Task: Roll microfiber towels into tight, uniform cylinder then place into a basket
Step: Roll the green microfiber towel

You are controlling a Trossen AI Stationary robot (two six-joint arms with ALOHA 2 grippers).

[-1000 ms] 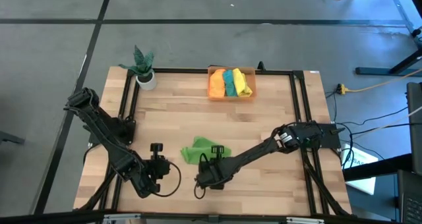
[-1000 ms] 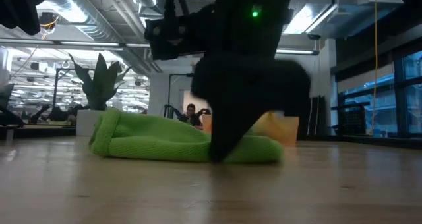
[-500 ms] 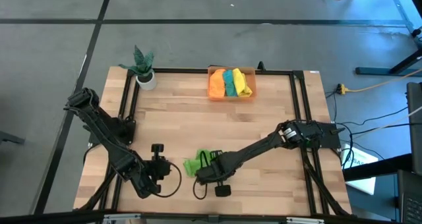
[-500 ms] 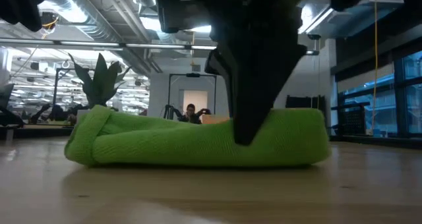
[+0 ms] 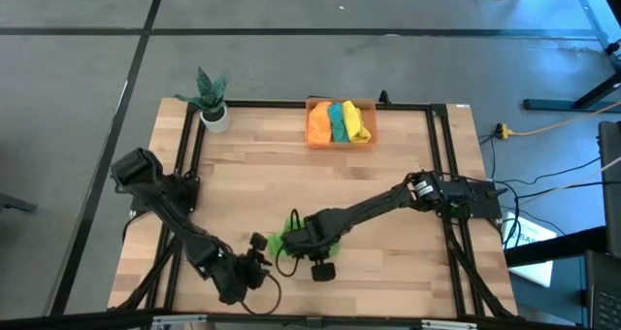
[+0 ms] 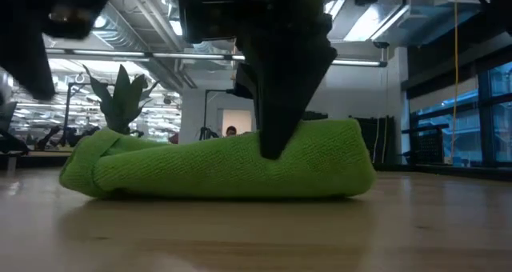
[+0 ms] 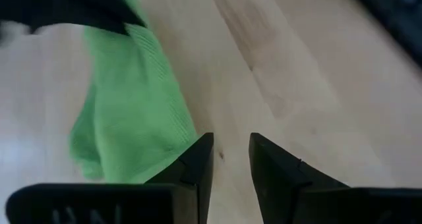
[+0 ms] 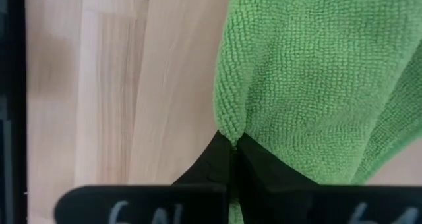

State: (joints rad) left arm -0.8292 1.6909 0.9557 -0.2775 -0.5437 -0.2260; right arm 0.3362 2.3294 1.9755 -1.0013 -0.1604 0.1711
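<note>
A light green microfiber towel (image 6: pixel 216 160), loosely rolled, lies on the wooden table near its front edge; it also shows in the high view (image 5: pixel 280 241). My right gripper (image 6: pixel 272 148) comes down on its middle from above and is shut on it. My left gripper (image 5: pixel 260 255) stands open just to the left of the towel's end, fingers slanting down. In the left wrist view, one finger of the left gripper (image 7: pixel 231 145) lies right beside the towel's edge (image 7: pixel 132 112); I cannot tell if it touches. The orange basket (image 5: pixel 341 139) at the far edge holds orange, teal and yellow rolled towels. My right gripper pinches an outer edge of the green towel (image 8: pixel 227 135) between its two shut fingers, about midway along the roll. The fingers point steeply down from above. The towel's underside rests on the table along its whole length.
A white pot with a green plant (image 5: pixel 213 107) stands at the far left corner. Black frame rails (image 5: pixel 441 175) run along the table's left, right and far sides. Bare wood lies between the towel and the basket.
My right gripper has dragged the green towel a little toward the table's near edge, its wrist turning; the towel has slid along the table. My left gripper has swung down and toward the towel's left end, rolling as it came.
</note>
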